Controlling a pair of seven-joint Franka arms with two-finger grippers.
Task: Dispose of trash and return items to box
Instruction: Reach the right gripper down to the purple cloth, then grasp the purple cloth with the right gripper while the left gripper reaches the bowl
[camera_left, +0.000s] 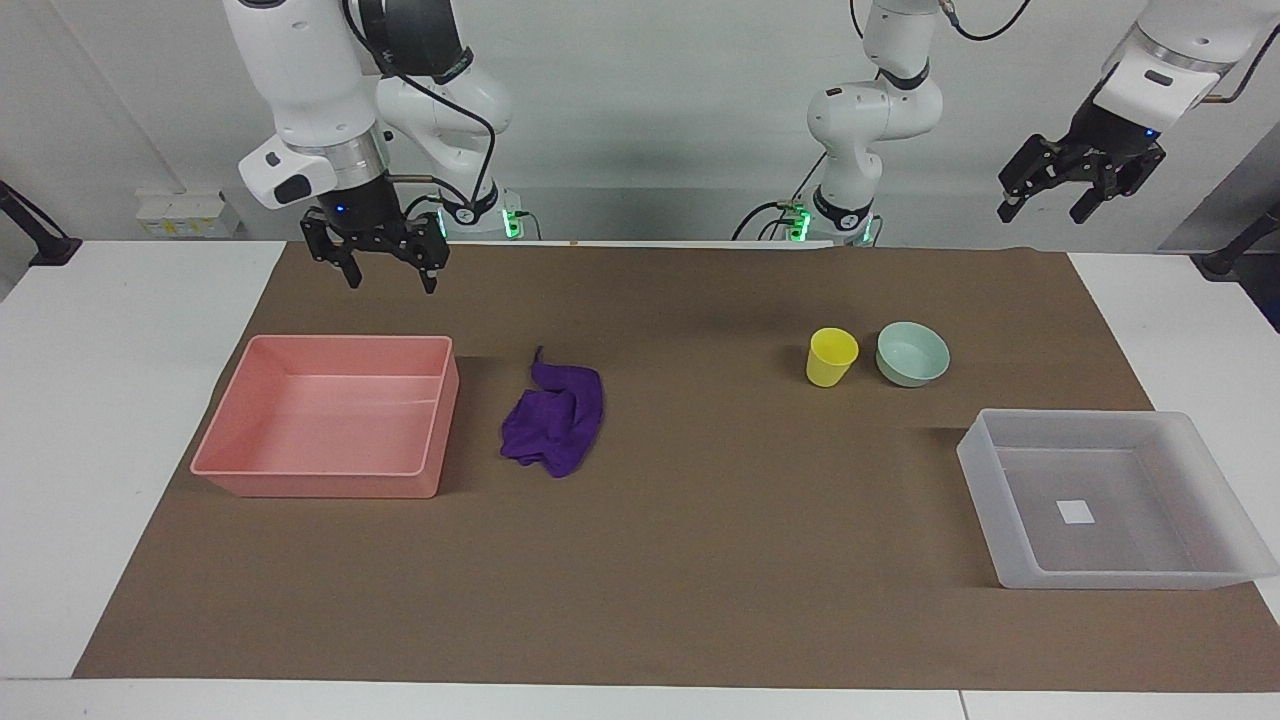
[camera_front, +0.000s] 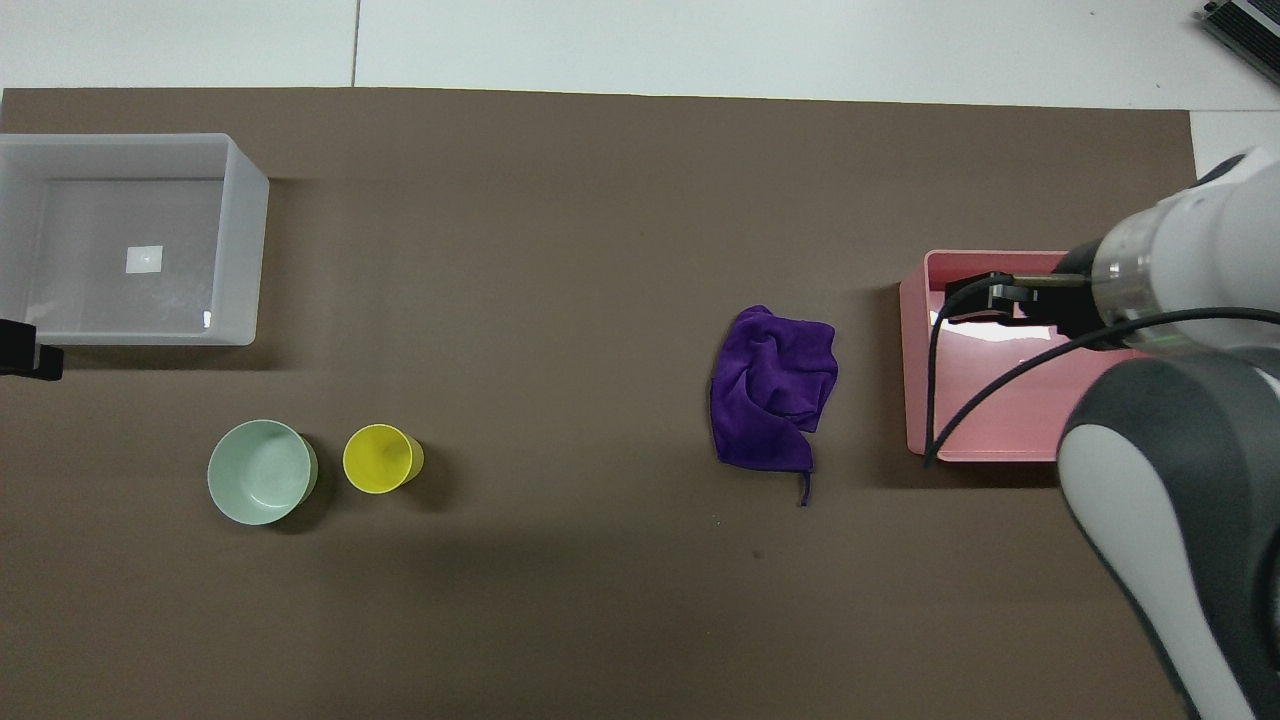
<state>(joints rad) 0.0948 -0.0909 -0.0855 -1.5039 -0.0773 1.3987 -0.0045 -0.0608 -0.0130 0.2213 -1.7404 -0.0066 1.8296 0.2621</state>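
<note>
Brown table mat, all items resting on it. Pink rectangular plastic tray at right arm's end; translucent whitish-grey plastic box at left arm's end. Crumpled purple fabric cloth beside pink tray. Mint-green round bowl just beside yellow plastic cup, both nearer robots than box. Right gripper raised over mat edge near pink tray, fingers spread, holding nothing. Left gripper raised at left arm's end, fingers spread, empty.

Your right gripper hangs in the air with its fingers pointing down and spread apart — nothing is between them. Your left gripper is raised high at the left arm's end of the table, fingers also apart and empty.
</note>
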